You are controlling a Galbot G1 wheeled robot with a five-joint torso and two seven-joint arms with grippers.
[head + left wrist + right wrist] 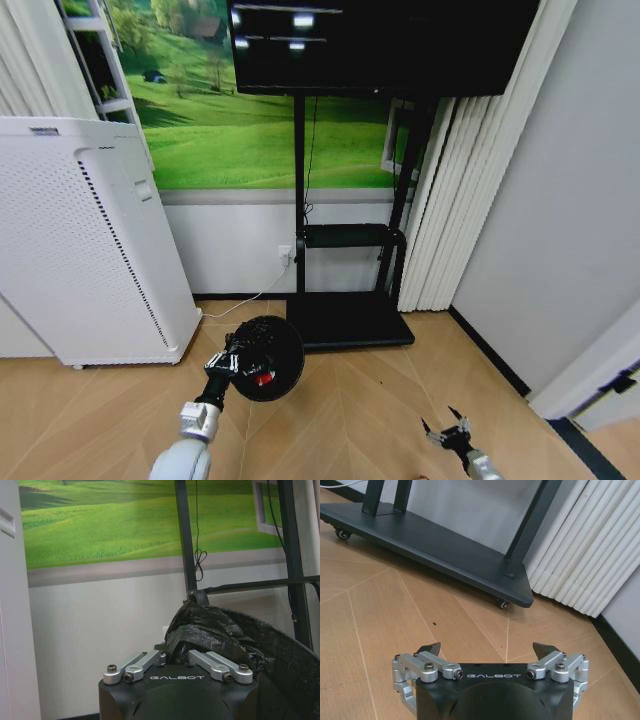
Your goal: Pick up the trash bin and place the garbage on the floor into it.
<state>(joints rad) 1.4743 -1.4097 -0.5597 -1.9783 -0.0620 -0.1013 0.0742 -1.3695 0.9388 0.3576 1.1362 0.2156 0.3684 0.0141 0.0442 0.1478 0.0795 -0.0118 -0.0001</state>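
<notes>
The trash bin (270, 352), round and black with a black liner bag, hangs tilted above the wooden floor with its mouth turned toward my head camera. My left gripper (232, 362) is shut on its rim. In the left wrist view the left gripper (176, 656) pinches the crumpled liner bag (210, 630) at the mesh wall of the bin (292, 675). A small red-and-white piece of garbage (262, 378) shows inside the bin's mouth. My right gripper (447, 430) hangs low over the floor at the right, open, and the right gripper (486, 650) has nothing between its fingers.
A tall white perforated appliance (90, 250) stands at the left against the wall. The black TV stand's wheeled base (345, 320) (445, 555) lies just behind the bin. White curtains (440, 230) (590, 555) and a grey wall close the right side.
</notes>
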